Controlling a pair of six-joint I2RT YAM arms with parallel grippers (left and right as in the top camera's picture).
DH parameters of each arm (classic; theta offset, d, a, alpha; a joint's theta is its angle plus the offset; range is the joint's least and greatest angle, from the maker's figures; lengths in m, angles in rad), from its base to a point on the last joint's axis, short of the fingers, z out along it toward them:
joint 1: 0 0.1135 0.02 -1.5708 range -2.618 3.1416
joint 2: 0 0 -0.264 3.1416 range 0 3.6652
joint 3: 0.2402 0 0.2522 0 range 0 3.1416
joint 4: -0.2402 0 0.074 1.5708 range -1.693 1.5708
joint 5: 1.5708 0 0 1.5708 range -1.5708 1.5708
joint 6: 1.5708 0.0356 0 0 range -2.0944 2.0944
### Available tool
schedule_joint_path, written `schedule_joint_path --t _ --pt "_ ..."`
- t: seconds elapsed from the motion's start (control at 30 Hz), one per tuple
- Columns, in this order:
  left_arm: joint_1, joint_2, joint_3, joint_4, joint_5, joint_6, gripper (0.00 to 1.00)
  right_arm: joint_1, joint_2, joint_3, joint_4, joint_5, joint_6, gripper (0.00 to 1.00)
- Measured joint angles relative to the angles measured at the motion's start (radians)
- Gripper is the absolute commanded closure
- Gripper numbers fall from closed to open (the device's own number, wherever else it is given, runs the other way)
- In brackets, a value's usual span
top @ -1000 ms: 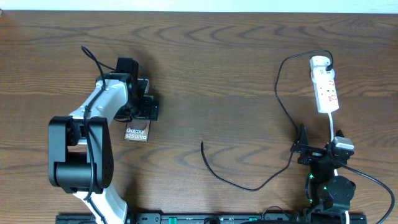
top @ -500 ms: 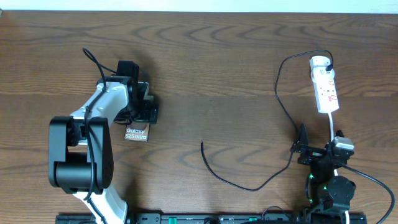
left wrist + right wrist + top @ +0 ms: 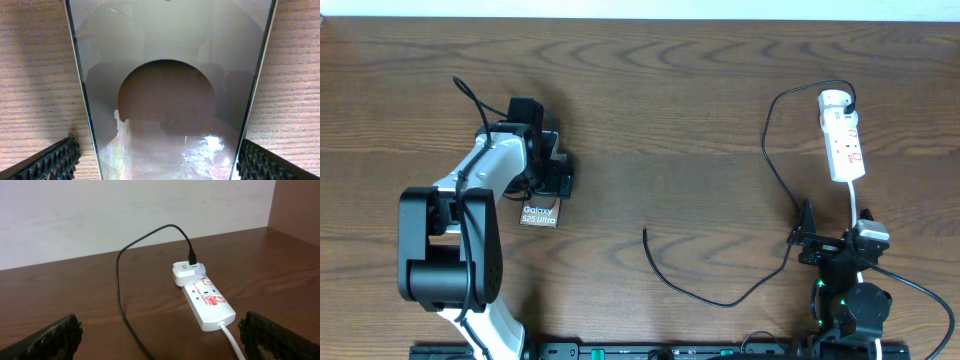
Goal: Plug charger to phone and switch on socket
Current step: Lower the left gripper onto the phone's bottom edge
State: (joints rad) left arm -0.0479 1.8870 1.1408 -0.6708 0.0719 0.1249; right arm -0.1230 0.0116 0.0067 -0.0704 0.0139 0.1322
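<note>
- The left claw (image 3: 160, 162) hangs low over the flat, glossy dark-screened smartphone (image 3: 170, 60). Its ribbed black fingertips (image 3: 50, 162) stand apart, one outside each long edge, and grip nothing yet.
- The right claw (image 3: 160, 339) is spread wide and empty. It faces the small elongated white power strip with red markings (image 3: 207, 302).
- The phone lies flat at the table's left, with its white "Galaxy S25 Ultra" lettering at the end nearer the robot's base.
- The long thin black charger cable (image 3: 720, 300) runs from a white adapter (image 3: 186, 272) at the strip's rounded end and loops across the wood. Its small plug tip (image 3: 645, 232) lies between the arms, well apart from the phone.
- The step in hand looks like securing the phone. The fingers should close squarely on both long edges at once, so the slick body neither twists nor skates.
- The grip should leave the charging end clear. The pictures do not show which end carries the port.
- The phone should probably stay flat, with no lift, so the plug has a steady target.
- The brown wood-grain table (image 3: 670, 100) is smooth and level, so it gives the phone little friction.
- A pale plain wall (image 3: 100, 210) stands behind the table's far edge.
</note>
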Motion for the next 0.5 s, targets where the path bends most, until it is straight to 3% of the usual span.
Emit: schedule_joint_path --t 0.5 --pt "-0.001 0.0 0.0 0.003 0.0 0.018 0.02 0.0 0.0 0.0 0.0 0.0 0.0 0.01"
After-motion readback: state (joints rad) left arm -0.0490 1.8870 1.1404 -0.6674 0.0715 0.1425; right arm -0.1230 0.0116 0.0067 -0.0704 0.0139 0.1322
